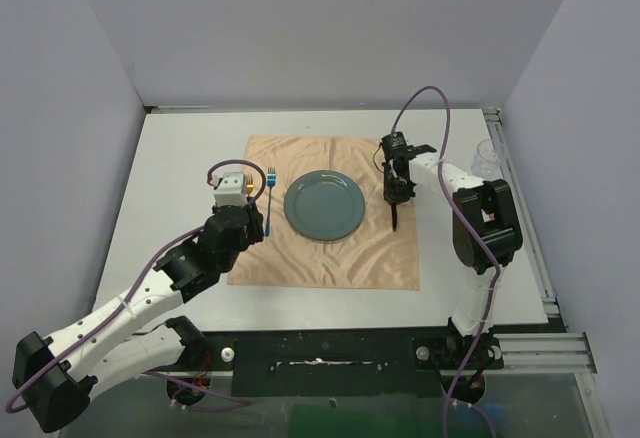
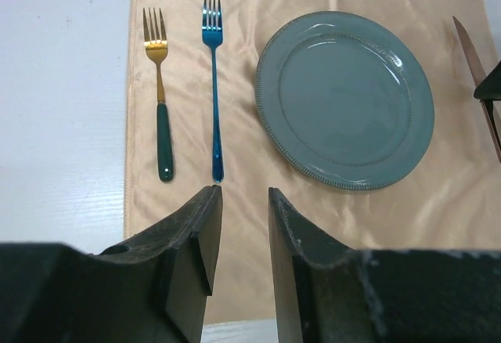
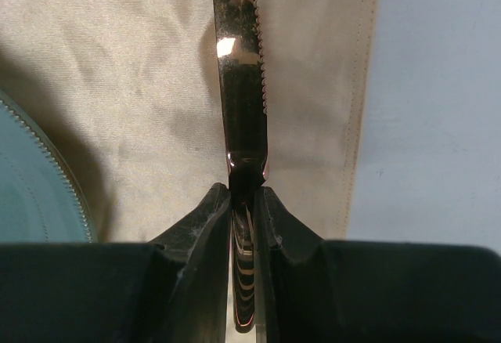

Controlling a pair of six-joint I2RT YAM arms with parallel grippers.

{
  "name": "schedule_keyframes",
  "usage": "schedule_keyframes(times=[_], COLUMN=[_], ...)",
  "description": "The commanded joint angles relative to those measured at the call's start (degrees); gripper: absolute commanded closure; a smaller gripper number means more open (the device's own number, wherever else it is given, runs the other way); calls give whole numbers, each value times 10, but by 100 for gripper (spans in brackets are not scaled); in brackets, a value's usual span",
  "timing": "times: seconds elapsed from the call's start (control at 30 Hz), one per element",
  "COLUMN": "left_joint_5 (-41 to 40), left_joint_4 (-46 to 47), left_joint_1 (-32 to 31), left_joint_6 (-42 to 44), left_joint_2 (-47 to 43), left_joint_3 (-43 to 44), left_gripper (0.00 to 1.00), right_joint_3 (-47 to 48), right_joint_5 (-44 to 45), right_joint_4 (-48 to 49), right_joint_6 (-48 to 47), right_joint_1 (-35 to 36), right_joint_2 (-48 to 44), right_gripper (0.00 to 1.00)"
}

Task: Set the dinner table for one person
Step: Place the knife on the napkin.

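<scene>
On the white dinner table [image 1: 180, 158] lies a peach cloth [image 1: 350, 258] with a teal plate [image 1: 323, 205] in its middle. A blue fork [image 1: 269, 201] lies left of the plate. In the left wrist view it [image 2: 214, 84] lies beside a gold fork with a green handle [image 2: 160, 92], tines pointing away. My left gripper [image 2: 243, 202] is open and empty, hovering over the cloth just short of the fork handles. My right gripper [image 3: 244, 194] is shut on the handle of a copper-coloured knife [image 3: 241, 84], held over the cloth right of the plate [image 3: 31, 186].
A clear glass [image 1: 487, 158] stands by the table's right rail. The knife [image 1: 397, 220] points toward the far edge. The cloth's right edge and bare table [image 3: 438, 124] lie just right of the knife. Grey walls enclose the table.
</scene>
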Motion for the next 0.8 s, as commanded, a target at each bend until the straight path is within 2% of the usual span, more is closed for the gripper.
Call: schedule_keyframes(times=[0.0, 0.77], left_joint_5=[-9, -9], left_joint_4=[4, 3], left_joint_1=[-3, -3], left_joint_6=[8, 6], left_joint_2=[-3, 4], left_joint_3=[16, 10], left_gripper=[72, 71], right_joint_3=[1, 3], right_joint_5=[24, 56], right_joint_4=[18, -15], right_joint_6=[10, 5], right_joint_1=[6, 14], right_joint_2=[-3, 37], right_gripper=[100, 100])
